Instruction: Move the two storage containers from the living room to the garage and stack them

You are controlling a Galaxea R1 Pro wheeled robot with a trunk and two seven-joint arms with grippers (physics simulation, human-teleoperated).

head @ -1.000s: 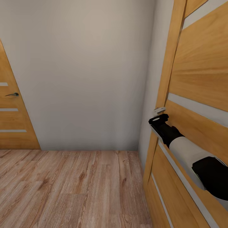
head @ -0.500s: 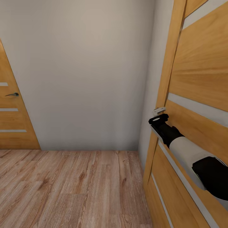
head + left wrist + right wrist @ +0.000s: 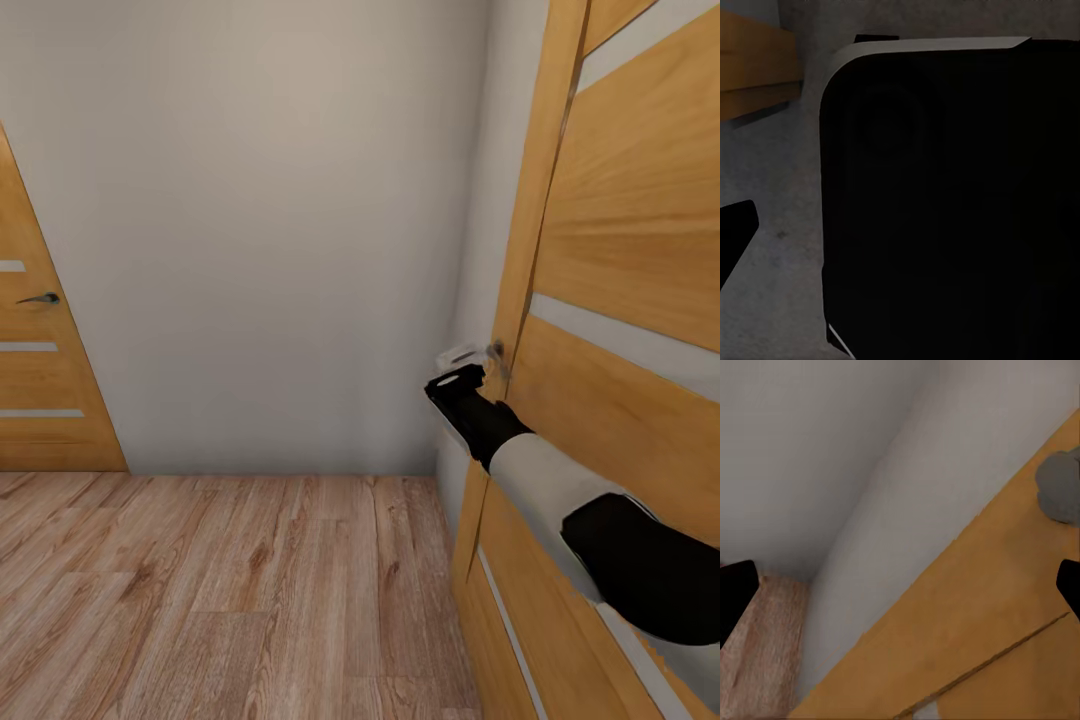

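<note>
Right gripper (image 3: 462, 362): seen in the head view at the end of the outstretched black-and-white right arm (image 3: 560, 490), raised at the edge of a wooden door. In the right wrist view, two dark fingertips (image 3: 735, 596) are seen at opposite edges with a wide gap between them, so the jaws are parted and nothing is held.
Door handle (image 3: 1061, 486): a grey knob is seen near one fingertip, apart from it; in the head view it lies just beside the gripper.
Near door (image 3: 620, 260): light wood with pale horizontal strips, standing at the right.
Left gripper: whether it is parted or closed cannot be told; a dark rounded body (image 3: 945, 202) is seen close to the left wrist camera.
Wall (image 3: 260, 220): plain grey-white, straight ahead.
Far door (image 3: 40, 370): a second wooden door at the left, with a dark handle.
Floor (image 3: 220, 590): light wood planks.
Storage containers: their place cannot be told from these views.
</note>
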